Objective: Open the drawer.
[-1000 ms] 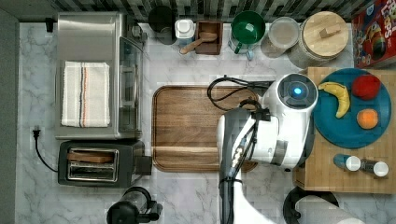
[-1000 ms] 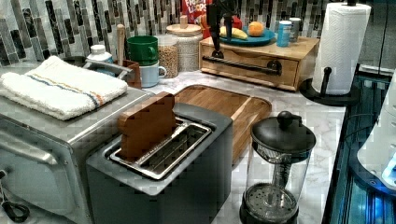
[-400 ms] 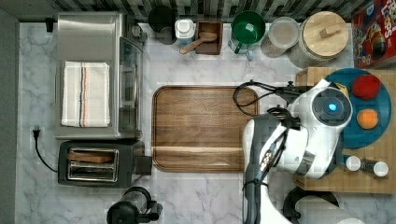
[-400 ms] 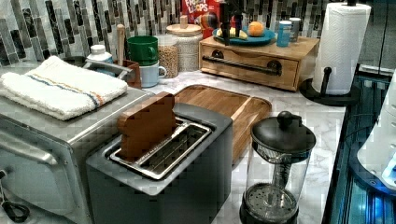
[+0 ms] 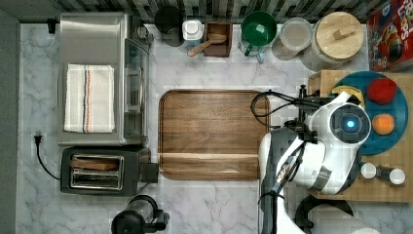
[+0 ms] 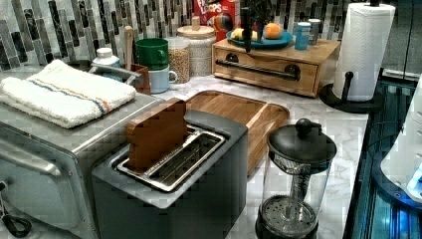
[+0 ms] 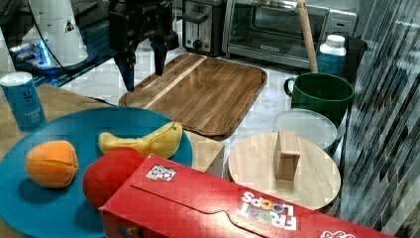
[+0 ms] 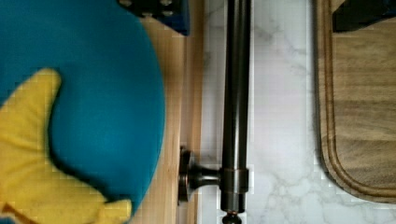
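Observation:
The drawer (image 6: pixel 266 74) is a light wooden box by the wall, shut, with a long black bar handle (image 6: pixel 258 69) across its front. A blue plate (image 6: pixel 259 40) of fruit rests on top of it. My gripper (image 7: pixel 143 67) hangs open above the drawer's front edge, holding nothing. In the wrist view the handle (image 8: pixel 236 107) runs lengthwise between my two dark fingertips (image 8: pixel 154 7), beside the drawer's wooden front (image 8: pixel 189 70) and the plate (image 8: pixel 93 84). In the top view the white arm (image 5: pixel 336 141) covers the drawer's front edge (image 5: pixel 389 187).
A dark wooden serving tray (image 5: pixel 212 134) lies just in front of the drawer. A toaster (image 5: pixel 104 170), toaster oven (image 5: pixel 97 78) and French press (image 6: pixel 296 179) stand beyond it. Mugs, jars and a cereal box (image 7: pixel 208 208) line the wall. A paper towel roll (image 6: pixel 366 47) stands beside the drawer.
The arm has swung toward the top view's right, from above the serving tray to above the drawer's front edge and handle. The drawer has not moved.

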`<act>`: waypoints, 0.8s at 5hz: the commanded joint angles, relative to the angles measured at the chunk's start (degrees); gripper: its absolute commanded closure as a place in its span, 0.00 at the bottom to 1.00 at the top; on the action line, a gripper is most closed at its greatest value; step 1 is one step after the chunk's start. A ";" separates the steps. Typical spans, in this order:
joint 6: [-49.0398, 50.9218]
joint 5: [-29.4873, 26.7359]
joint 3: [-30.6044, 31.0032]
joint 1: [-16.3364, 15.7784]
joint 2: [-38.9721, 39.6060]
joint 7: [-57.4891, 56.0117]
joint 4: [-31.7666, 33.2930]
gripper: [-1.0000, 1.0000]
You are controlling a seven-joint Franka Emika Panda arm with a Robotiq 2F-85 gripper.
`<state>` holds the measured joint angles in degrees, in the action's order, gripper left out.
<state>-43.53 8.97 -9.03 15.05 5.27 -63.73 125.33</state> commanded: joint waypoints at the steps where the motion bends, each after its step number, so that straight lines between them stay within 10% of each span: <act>1: -7.36 0.45 0.67 -1.26 -0.08 3.82 6.19 0.00; 4: -18.96 3.16 -0.19 0.46 2.64 5.37 10.93 0.00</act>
<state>-59.76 10.92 -8.23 16.24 8.37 -63.00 135.74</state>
